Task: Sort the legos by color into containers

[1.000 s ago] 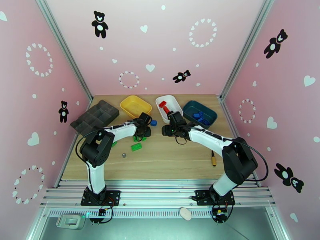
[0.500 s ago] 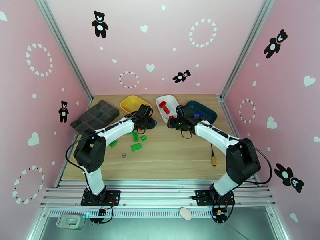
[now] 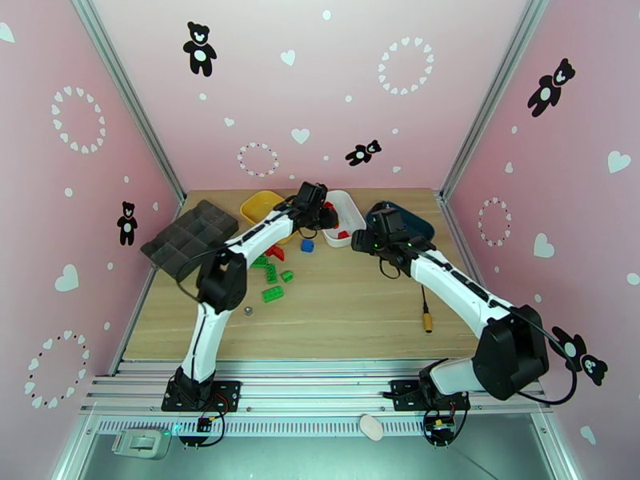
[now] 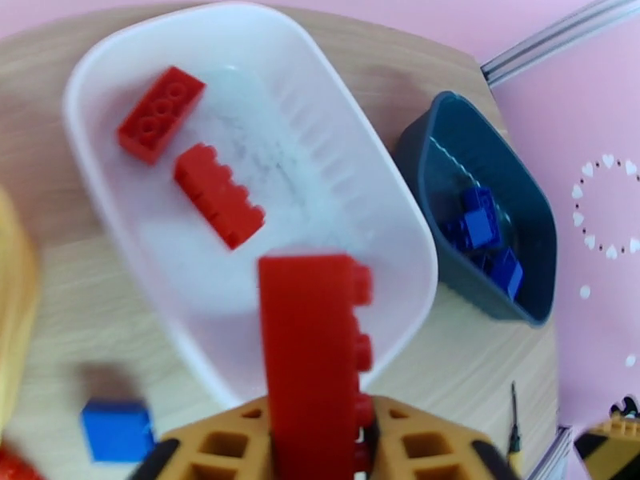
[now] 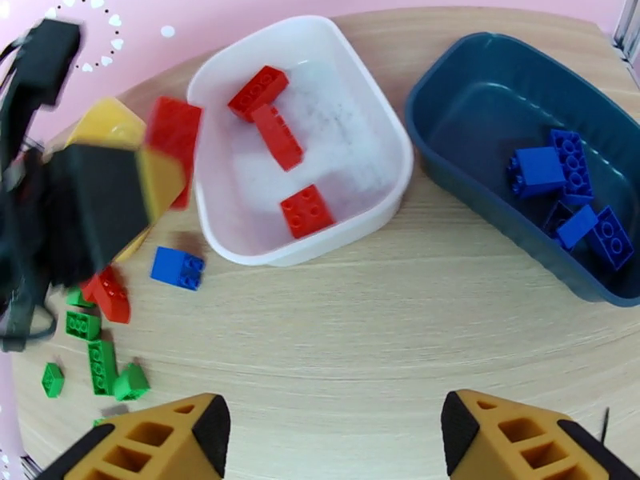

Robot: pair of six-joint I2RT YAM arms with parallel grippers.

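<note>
Left arm (image 3: 258, 235) outstretched toward white tray (image 3: 351, 208)

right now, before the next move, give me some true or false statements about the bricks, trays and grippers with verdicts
1. The left gripper holds a red brick between its fingers. True.
2. The right gripper grips a blue brick. False: its fingers stand open with nothing between them.
3. The white tray holds three red bricks. True.
4. The dark teal tray is empty. False: several blue bricks lie in it.
5. A loose blue brick lies on the table beside the white tray. True.
</note>
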